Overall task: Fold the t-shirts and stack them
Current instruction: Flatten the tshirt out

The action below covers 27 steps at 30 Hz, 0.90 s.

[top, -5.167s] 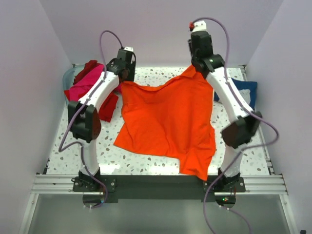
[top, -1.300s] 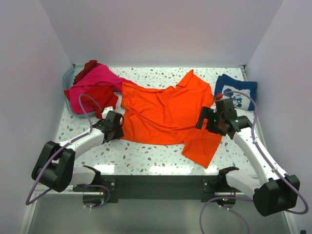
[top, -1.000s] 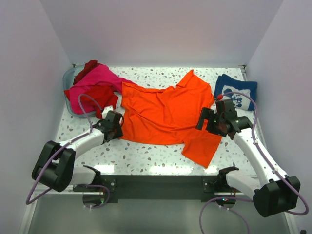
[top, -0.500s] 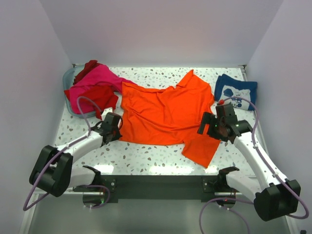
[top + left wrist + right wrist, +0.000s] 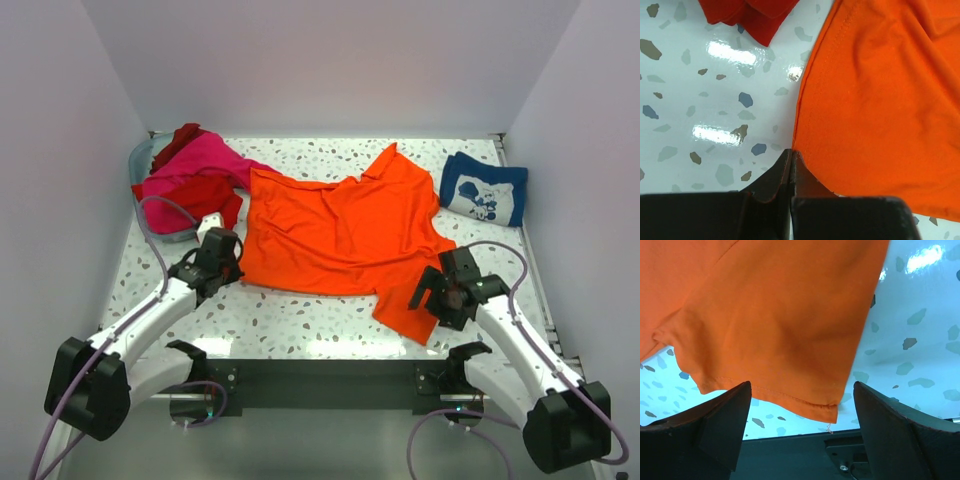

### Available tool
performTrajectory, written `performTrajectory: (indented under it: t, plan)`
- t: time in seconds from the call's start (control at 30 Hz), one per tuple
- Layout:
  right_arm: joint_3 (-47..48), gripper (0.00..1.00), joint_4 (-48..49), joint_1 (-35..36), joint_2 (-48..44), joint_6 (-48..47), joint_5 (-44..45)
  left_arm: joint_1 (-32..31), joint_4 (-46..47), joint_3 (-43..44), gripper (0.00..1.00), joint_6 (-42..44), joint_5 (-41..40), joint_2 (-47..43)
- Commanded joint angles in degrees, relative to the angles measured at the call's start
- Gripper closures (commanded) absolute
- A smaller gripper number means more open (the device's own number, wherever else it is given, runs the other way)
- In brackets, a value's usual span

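A bright orange t-shirt (image 5: pixel 340 235) lies spread, a bit rumpled, across the middle of the table. My left gripper (image 5: pixel 232 266) is low at its near left corner. In the left wrist view this gripper (image 5: pixel 791 153) is shut, with its tips pinched on the orange t-shirt's (image 5: pixel 880 100) hem edge. My right gripper (image 5: pixel 440 297) hangs open over the shirt's near right sleeve. Seen from the right wrist, the right gripper (image 5: pixel 801 390) has both fingers wide apart, with the sleeve hem (image 5: pixel 790 397) below and between them. A pink t-shirt (image 5: pixel 200 160), a red t-shirt (image 5: pixel 205 195) and a folded navy t-shirt (image 5: pixel 485 190) lie at the back.
The pink and red shirts spill from a grey tub (image 5: pixel 140 165) at the back left. A corner of the red shirt (image 5: pixel 750 15) lies close beyond my left gripper. The dark front rail (image 5: pixel 790 455) runs just in front of the right gripper. Walls close in the table.
My left gripper shut at the shirt's near left corner and drew slightly back. My right gripper slid toward the front edge, from the shirt's right side to its near right sleeve.
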Motion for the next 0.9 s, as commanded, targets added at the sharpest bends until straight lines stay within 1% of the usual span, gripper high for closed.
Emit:
performTrajectory:
  t: [0.0, 0.17, 0.3, 0.37, 0.43, 0.67, 0.87]
  plan:
    - [-1.6, 0.15, -0.4, 0.0, -2.8, 3.6, -0.6, 0.5, -2.3, 2.4, 1.00, 1.1, -2.6, -1.9]
    - [-4.3, 0.21, -4.9, 0.0, -6.8, 4.5, 0.1, 1.1, -3.1, 3.6, 1.00, 2.0, -2.7, -2.1]
    - [-6.3, 0.24, -7.1, 0.1, -10.3, 5.4, -0.2, 1.2, -2.8, 3.7, 1.00, 1.9, -2.3, -2.0]
    - [-7.6, 0.30, -6.9, 0.2, -11.6, 5.9, -0.7, 1.2, -2.4, 3.7, 1.00, 1.9, -2.0, -1.6]
    - [-8.2, 0.35, -6.2, 0.1, -11.7, 6.2, -1.9, 1.3, -2.2, 3.7, 1.00, 1.9, -1.7, -1.3]
    - [-10.0, 0.41, -4.4, 1.1, -9.4, 6.5, -2.4, 1.4, -1.9, 3.4, 1.00, 2.0, -1.6, -1.2]
    - [-10.8, 0.51, -3.8, 2.1, -9.7, 7.3, -2.3, 1.5, -1.7, 3.5, 1.00, 1.9, -1.3, -0.9]
